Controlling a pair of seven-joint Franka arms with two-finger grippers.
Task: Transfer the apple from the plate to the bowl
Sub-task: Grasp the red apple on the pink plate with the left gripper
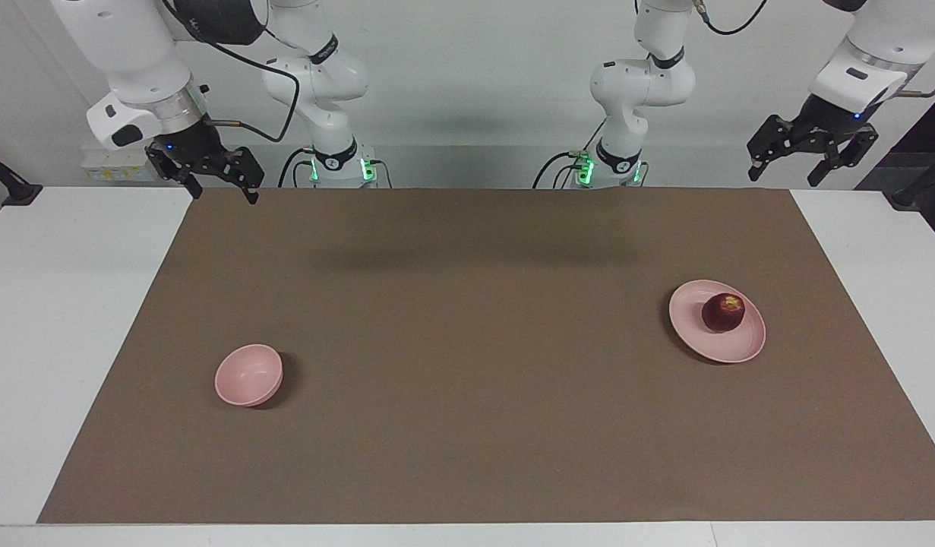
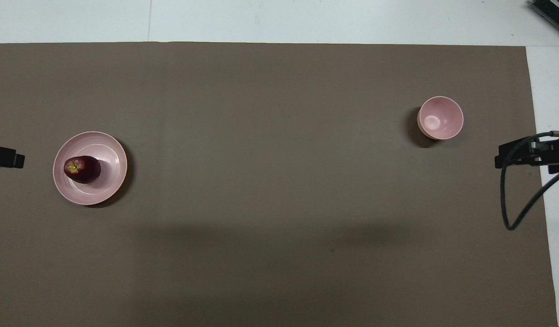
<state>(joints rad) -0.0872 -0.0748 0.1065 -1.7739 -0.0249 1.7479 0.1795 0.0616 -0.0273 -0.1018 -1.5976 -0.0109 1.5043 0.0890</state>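
Well, the biggest thing is the white table (image 1: 72,319), and almost all of it is covered by a large brown rectangular mat (image 1: 467,357). On this mat, toward the left arm's end of the table, lies the flat round pale pink plate (image 1: 699,334) with a low rim. The small deep pale pink bowl (image 1: 247,374) stands toward the right arm's end of the table, well apart from the plate and a little farther from the robots than it. Its inside holds nothing. The small round dark red apple (image 1: 723,312) with a yellowish patch sits on the plate, on the part nearer to the left arm's end.

Both arms are up in the air at opposite ends of the table, the left one moving and the right one waiting. The left gripper (image 1: 810,162) hangs over the mat at its own end, with its black fingers spread apart and holding nothing. The right gripper (image 1: 211,180) hangs over the middle of the mat's edge at its end, fingers also apart and holding nothing.
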